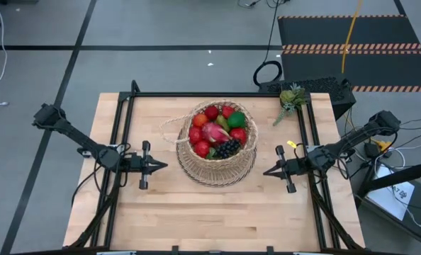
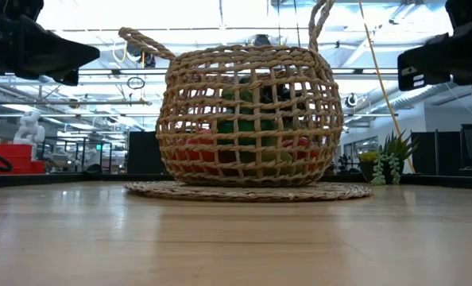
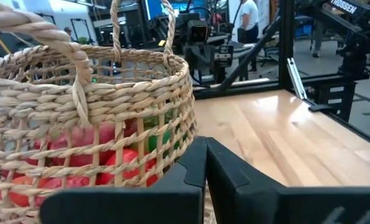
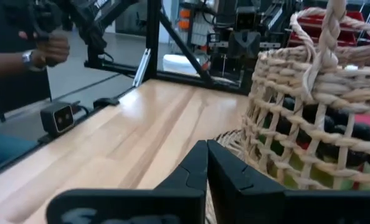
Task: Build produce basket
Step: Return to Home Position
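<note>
The tan woven basket stands on its flat round base in the middle of the wooden table. It holds the produce: red round fruits, a pink dragon fruit, a green lime and dark grapes. My left gripper is shut and empty, left of the basket, pointing at it. My right gripper is shut and empty, right of the basket, pointing at it. Both hang clear of the table.
A small potted succulent stands at the table's far right corner. A black frame runs along the far edge and sides. A person's hand shows beyond the table in the right wrist view. Bare wood lies in front of the basket.
</note>
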Action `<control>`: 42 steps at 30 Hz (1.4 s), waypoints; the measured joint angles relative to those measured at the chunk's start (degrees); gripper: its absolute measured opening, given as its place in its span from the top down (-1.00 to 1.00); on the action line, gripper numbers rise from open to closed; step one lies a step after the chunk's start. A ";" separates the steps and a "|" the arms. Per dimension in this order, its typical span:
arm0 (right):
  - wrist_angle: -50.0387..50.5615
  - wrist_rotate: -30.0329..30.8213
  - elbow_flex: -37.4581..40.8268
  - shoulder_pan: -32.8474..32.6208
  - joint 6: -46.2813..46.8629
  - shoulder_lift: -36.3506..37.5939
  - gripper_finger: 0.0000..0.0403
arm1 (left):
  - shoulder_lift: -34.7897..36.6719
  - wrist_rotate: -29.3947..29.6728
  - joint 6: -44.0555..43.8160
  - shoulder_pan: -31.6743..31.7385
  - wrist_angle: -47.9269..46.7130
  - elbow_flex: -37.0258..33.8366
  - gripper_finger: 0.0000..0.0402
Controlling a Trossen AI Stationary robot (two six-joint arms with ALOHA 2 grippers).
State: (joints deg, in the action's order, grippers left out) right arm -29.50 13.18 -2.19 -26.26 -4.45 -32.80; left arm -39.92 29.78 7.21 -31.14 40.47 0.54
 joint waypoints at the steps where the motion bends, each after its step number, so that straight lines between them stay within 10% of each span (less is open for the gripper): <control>1: 0.14 0.00 0.02 0.00 -0.42 0.29 1.00 | 0.00 -0.08 0.38 0.00 0.00 0.00 0.96; 42: 25.48 -1.38 0.28 2.78 -8.78 32.72 1.00 | 0.00 0.26 1.47 0.00 0.13 0.04 0.98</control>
State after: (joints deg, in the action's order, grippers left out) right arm -4.03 11.79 -1.91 -23.49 -13.23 -0.08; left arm -39.92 30.04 8.69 -31.14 40.60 0.58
